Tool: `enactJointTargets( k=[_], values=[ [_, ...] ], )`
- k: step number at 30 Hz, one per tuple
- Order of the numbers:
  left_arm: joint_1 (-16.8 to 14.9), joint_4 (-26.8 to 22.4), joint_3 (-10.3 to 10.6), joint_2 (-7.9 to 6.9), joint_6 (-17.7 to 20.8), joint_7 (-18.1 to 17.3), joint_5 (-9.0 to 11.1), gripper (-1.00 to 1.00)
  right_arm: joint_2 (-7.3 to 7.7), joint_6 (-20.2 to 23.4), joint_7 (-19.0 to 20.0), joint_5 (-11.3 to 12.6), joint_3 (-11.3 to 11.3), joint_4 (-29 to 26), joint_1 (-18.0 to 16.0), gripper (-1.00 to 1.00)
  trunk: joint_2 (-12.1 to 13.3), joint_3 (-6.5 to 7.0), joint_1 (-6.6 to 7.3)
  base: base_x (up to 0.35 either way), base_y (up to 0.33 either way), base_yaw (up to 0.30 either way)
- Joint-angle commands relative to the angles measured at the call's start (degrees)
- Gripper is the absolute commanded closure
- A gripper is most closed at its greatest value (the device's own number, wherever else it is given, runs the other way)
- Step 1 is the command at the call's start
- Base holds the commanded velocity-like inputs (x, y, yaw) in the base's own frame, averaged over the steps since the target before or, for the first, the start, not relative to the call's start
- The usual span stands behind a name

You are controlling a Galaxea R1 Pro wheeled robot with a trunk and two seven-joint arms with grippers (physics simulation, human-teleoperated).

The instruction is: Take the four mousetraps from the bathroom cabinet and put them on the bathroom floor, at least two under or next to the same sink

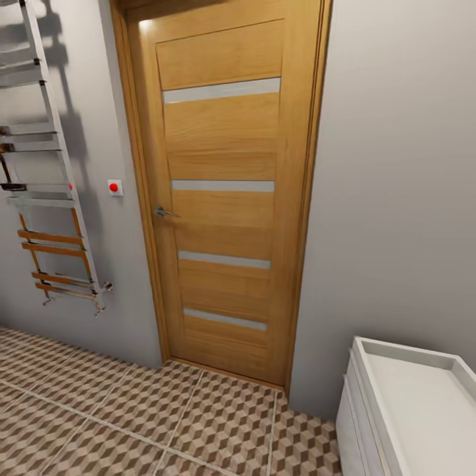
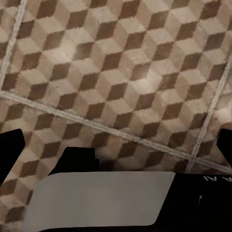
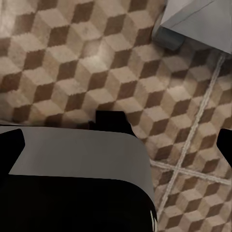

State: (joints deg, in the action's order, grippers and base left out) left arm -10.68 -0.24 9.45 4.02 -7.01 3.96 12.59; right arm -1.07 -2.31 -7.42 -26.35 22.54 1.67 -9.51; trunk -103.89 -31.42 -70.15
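The bathroom floor (image 1: 152, 410) with its brown and beige cube pattern spreads below the head view. A corner of the white boxy bathroom sink (image 1: 370, 423) stands at the lower right of that view. The mousetraps and the orange-brown cabinet are out of view. My left gripper (image 2: 116, 140) hangs open over bare floor tiles (image 2: 121, 72), its dark fingertips (image 2: 10, 141) far apart with nothing between them. My right gripper (image 3: 118, 142) is open too, over the floor tiles (image 3: 72, 63) and holding nothing.
A shut wooden door (image 1: 221, 198) with a lever handle (image 1: 162, 212) faces me. A chrome towel rail (image 1: 46, 165) hangs on the grey wall to its left, beside a red button (image 1: 114, 187). A pale grey boxy corner (image 3: 193, 19) stands on the floor near the right gripper.
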Motion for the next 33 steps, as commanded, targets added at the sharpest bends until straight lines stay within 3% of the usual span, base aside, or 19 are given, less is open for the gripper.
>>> enactJointTargets(
  k=[1, 33],
  values=[
    [0.0, 0.1, 0.5, 0.02, -0.2, 0.2, 0.5, -1.0, 0.01, -0.2, -0.3, -0.6, 0.5, 0.2, -0.1, -1.0, 0.0, -0.06, 0.01, 0.0, 0.0, 0.28],
    [0.0, 0.1, 0.5, 0.02, -0.2, 0.2, 0.5, -1.0, 0.03, -0.2, -0.3, -0.5, 0.5, 0.2, -0.1, -1.0, 0.0, -0.06, 0.01, 0.0, 0.0, 0.28]
  ],
)
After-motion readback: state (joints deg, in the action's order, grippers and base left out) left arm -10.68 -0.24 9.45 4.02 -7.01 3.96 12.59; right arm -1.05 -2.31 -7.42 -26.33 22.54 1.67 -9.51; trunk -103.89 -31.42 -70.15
